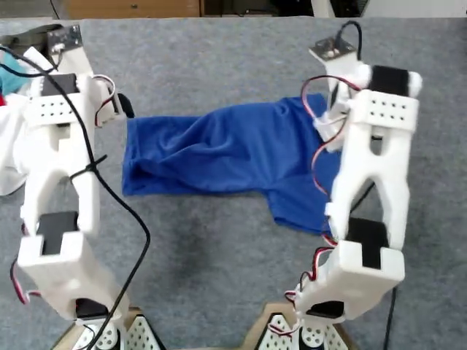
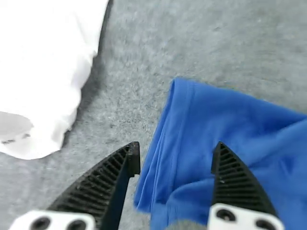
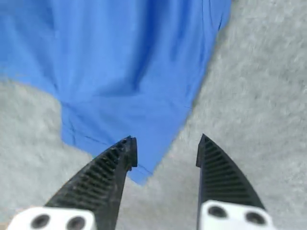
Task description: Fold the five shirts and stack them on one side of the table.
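- The blue shirt [image 1: 219,157] is lying across the middle of the grey table [image 1: 219,58]. It is creased and uneven, its cloth gathered into loose layers at the end nearest the left arm [image 1: 58,146]. A flat flap, likely a sleeve, is sticking out beside the right arm [image 1: 376,146].
- The left arm is hanging over the shirt's layered edge. Its jaws are standing partly open and gripping nothing, one tip over bare table and the other over blue cloth.
- The right arm is hovering above the shirt's opposite end. Its jaws are only partly open and holding nothing, with a corner of blue fabric lying beneath one tip and bare table beneath the other.
- A white cloth [image 2: 43,72] is lying at the table's edge beside the left arm, with a strip of bare table separating it from the blue shirt. It is probably another of the shirts, but whether it is folded cannot be told.
- A scrap of teal and red fabric [image 1: 9,80] is showing at the same edge, too little of it to identify.
- The job is looking far from finished. The blue shirt is only roughly doubled over, not yet a neat fold, and no tidy stack of five is showing on either side.
- What is remaining, by this reading, is finishing this fold, moving the shirt to the pile's side, and handling whichever shirts are waiting.
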Controlling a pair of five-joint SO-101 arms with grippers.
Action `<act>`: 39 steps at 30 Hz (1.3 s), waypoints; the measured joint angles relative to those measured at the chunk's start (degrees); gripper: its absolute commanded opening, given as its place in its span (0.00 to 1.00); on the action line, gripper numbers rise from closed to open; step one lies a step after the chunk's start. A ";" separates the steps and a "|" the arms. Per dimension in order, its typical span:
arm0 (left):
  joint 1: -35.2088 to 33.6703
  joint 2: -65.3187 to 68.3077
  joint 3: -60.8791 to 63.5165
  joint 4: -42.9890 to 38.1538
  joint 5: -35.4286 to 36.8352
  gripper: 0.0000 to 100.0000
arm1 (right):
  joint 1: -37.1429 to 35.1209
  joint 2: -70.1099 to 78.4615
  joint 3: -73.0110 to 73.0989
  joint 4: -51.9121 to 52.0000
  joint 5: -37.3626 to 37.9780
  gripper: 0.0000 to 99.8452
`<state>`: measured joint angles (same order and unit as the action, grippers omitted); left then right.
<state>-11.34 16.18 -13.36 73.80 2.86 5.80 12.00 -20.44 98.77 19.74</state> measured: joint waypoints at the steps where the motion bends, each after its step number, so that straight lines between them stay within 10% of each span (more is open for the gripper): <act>1: 0.00 1.93 -0.79 0.00 0.88 0.25 | -0.53 1.32 -0.70 0.00 -1.93 0.22; 39: 2.02 37.63 -49.67 18.90 3.69 0.19 | -0.44 26.81 -30.95 -6.77 -5.89 0.22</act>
<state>-9.32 53.80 -63.03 92.70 6.55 5.36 38.81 -51.38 92.00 13.85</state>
